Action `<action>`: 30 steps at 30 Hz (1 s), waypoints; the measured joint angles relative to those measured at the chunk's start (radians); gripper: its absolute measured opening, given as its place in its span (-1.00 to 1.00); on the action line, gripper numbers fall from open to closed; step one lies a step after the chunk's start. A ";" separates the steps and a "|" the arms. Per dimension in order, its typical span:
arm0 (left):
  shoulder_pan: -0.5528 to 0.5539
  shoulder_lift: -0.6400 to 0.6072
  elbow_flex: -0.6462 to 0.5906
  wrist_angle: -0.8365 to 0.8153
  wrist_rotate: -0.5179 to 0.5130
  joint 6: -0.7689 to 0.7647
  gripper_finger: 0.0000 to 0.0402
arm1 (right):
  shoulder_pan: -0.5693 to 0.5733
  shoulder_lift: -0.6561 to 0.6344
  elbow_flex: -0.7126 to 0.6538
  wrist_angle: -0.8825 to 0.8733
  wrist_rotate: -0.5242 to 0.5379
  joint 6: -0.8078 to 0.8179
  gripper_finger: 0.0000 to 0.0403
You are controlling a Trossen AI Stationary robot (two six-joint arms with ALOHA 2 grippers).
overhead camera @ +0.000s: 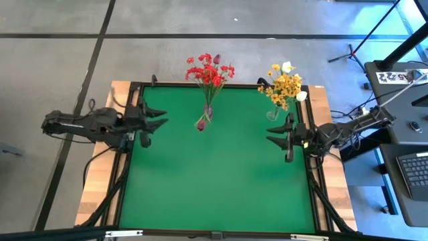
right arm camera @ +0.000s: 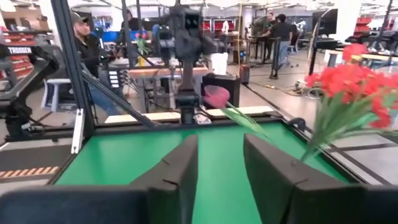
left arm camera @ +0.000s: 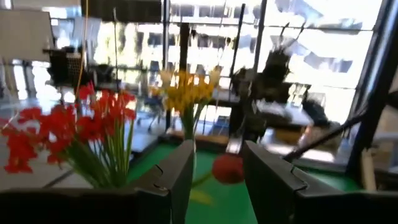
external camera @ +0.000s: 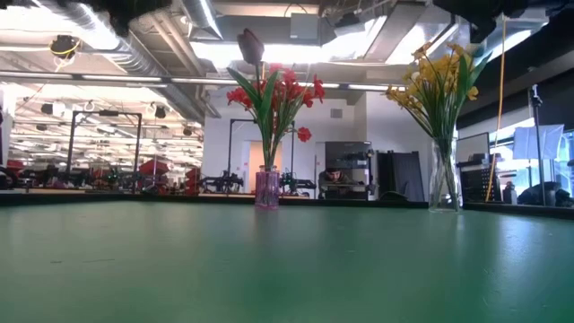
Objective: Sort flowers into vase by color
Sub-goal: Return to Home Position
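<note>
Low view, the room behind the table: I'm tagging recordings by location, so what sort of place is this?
Probably an open robotics lab or workshop: exposed ceiling ducts, rows of equipment benches across the floor, and a person standing among workstations in the right wrist view.

left arm (overhead camera: 83,123), right arm (overhead camera: 344,129): matte black, chunky jointed links, trailing black cables (overhead camera: 352,115). left gripper (overhead camera: 162,118), right gripper (overhead camera: 269,133): blocky dark fingers (left arm camera: 174,180).
</note>
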 joint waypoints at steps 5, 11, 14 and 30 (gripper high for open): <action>0.000 -0.090 0.001 -0.060 0.055 -0.021 -0.41 | -0.007 -0.145 -0.058 -0.020 0.000 -0.017 -0.50; 0.000 -0.145 -0.027 -0.108 0.057 -0.026 -0.56 | -0.006 -0.357 -0.163 -0.017 -0.002 -0.018 -0.59; -0.001 -0.167 -0.072 -0.067 0.056 -0.014 -0.68 | -0.006 -0.448 -0.233 0.044 -0.018 -0.020 -0.65; -0.001 -0.177 -0.295 0.142 0.058 -0.030 -0.99 | -0.006 -0.550 -0.392 0.107 -0.029 -0.069 -0.98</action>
